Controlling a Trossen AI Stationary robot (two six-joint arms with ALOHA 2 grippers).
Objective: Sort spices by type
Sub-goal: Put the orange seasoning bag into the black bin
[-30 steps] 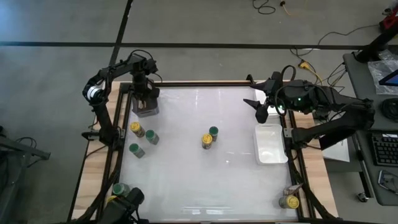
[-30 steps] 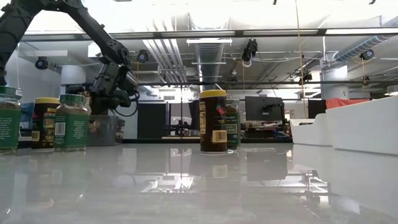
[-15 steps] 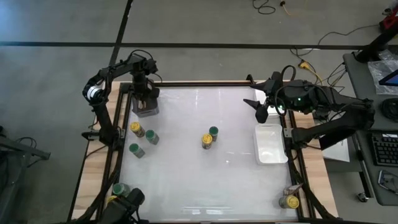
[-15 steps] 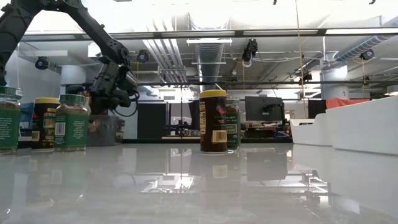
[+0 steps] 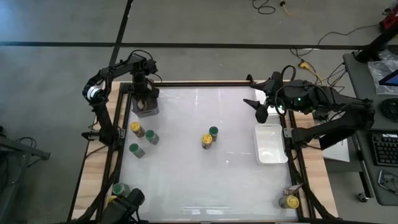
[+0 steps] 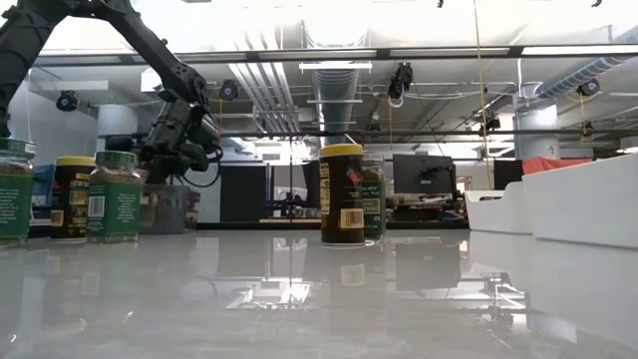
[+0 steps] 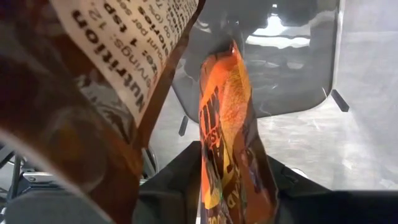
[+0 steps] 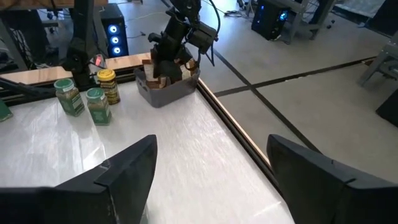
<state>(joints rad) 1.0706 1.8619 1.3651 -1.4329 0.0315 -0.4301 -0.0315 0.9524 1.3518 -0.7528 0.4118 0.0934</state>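
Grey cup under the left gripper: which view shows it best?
Right wrist view: the grey cup sits whole, brown packets inside, left gripper over it. High view shows it small; low view half-hidden behind jars; left wrist only packets and part of the cup close up.

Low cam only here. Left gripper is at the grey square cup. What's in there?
Observer: Left wrist view shows orange-brown printed packets in the grey square cup, close against the left gripper.
Operator: Right arm?
Observer: Right gripper hovers open, empty, just beyond the white rectangular tray's far end.
Operator: Jars outside my frame?
Observer: One yellow-lidded clear jar at the table's near right corner.
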